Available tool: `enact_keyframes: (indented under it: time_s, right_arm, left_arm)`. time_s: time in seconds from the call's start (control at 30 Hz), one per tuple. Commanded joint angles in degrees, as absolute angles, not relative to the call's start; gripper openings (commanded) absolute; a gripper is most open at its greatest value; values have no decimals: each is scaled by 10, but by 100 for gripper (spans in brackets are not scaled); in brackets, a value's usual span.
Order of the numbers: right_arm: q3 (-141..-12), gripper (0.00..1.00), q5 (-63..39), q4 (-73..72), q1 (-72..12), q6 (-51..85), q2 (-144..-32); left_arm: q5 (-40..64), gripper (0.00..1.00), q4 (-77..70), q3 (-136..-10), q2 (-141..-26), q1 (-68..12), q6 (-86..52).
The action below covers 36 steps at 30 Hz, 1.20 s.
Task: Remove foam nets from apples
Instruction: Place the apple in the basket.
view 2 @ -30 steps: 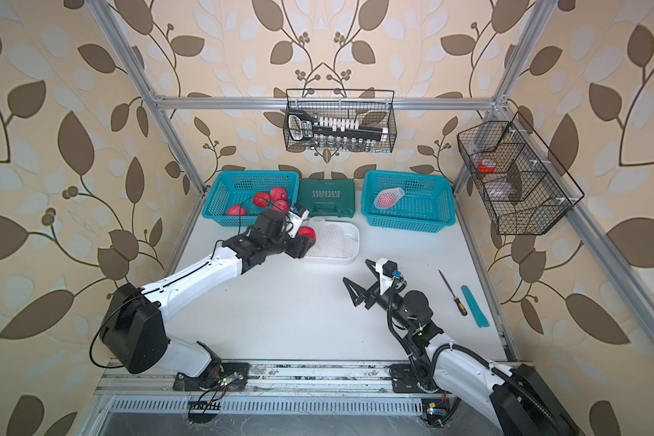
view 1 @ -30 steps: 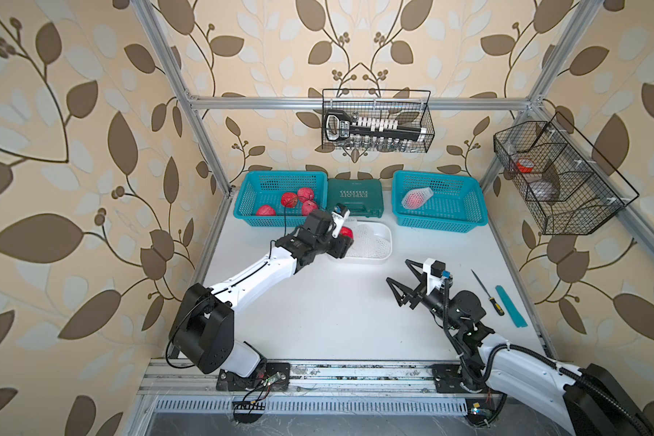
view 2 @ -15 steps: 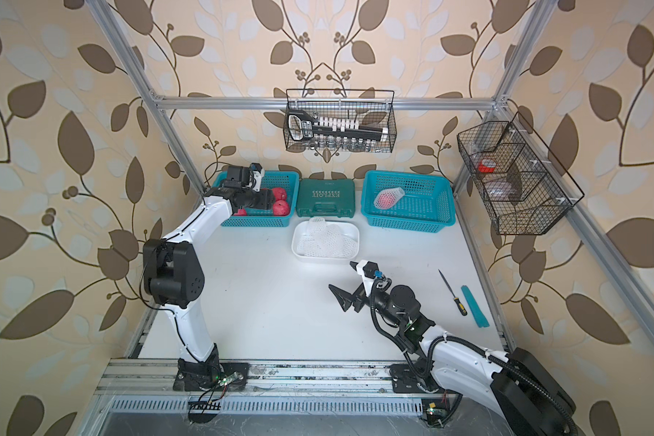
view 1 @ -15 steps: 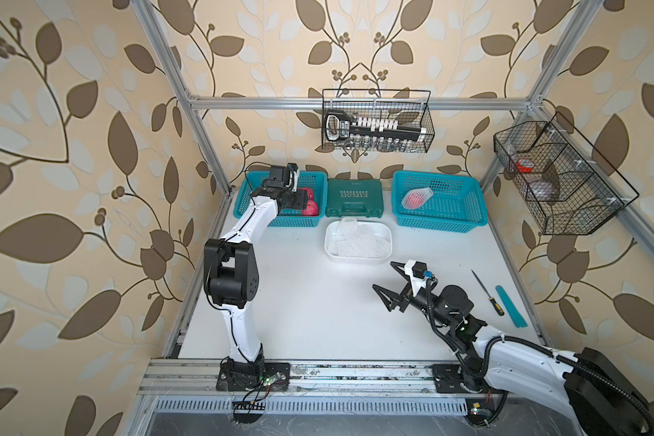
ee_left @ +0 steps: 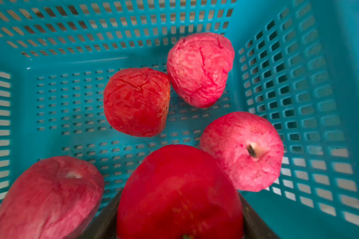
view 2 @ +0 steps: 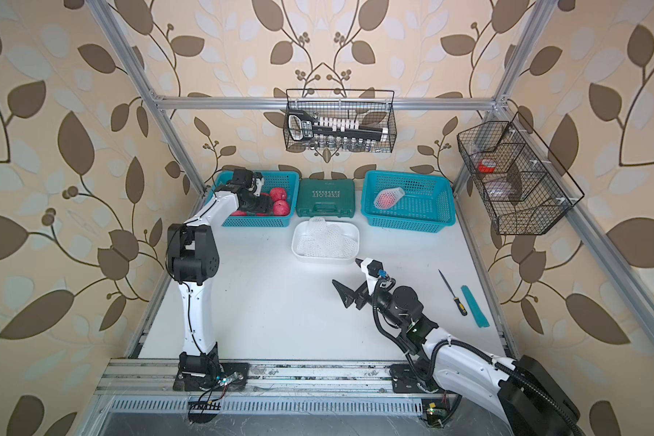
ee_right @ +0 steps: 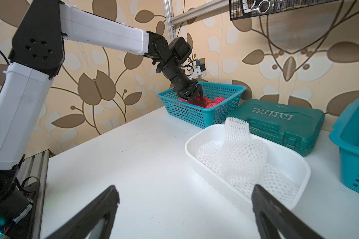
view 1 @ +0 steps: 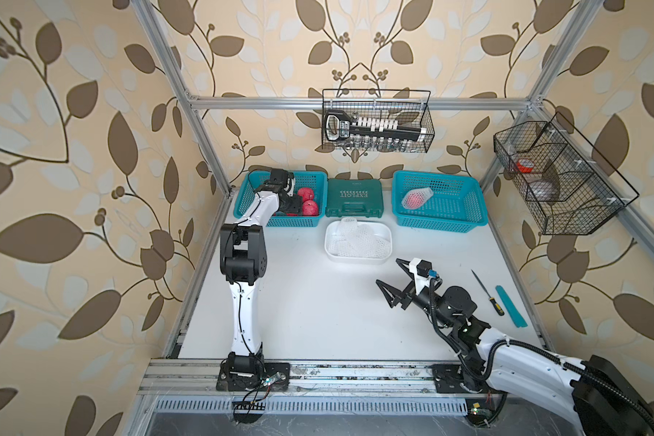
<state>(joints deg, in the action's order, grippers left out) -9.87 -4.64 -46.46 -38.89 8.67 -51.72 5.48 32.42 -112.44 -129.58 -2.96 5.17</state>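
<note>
Foam net [view 1: 426, 192] on last apple [view 1: 412, 199]: soft, light, stretchy; pinch loose end. Left gripper [ee_right: 197, 99] clamps bare apple [ee_left: 179, 192]; right gripper [view 1: 387, 270] wide open, empty.

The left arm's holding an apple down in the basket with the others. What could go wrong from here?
1. The held apple in the left gripper hangs close over four loose apples in the blue basket; released here, it may knock or bruise them.
2. One foam net stands above the white tub rim, close to the open right gripper; a careless move could snag it or shove the tub.
</note>
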Motion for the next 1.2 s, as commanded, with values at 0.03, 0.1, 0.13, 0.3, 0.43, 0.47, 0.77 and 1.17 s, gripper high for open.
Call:
enact_keyframes:
  time_s: [0.03, 0.1, 0.13, 0.3, 0.43, 0.47, 0.77, 1.17]
  right_arm:
    - [-100, 100, -28, -464, -393, 80, -511]
    - [-100, 99, -24, -463, -393, 82, -512]
    - [-101, 100, -22, -462, -393, 82, -513]
    - [-104, 100, -7, -454, -392, 83, -512]
    - [-100, 100, 3, -453, -393, 84, -507]
    - [-100, 100, 6, -453, -393, 84, -506]
    - [-120, 99, 93, -420, -393, 94, -540]
    - [-127, 100, 145, -390, -393, 98, -525]
  left_arm:
    - [59, 72, 325, -1150, -1293, -30, 51]
    - [68, 78, 322, -1141, -1286, -30, 51]
    - [71, 81, 320, -1137, -1282, -30, 53]
    - [72, 95, 286, -1092, -1245, -30, 53]
    - [73, 97, 286, -1088, -1229, -30, 52]
    - [74, 98, 288, -1088, -1224, -30, 51]
    - [120, 99, 129, -897, -1032, -31, 13]
    - [339, 99, -181, -625, -835, -64, -113]
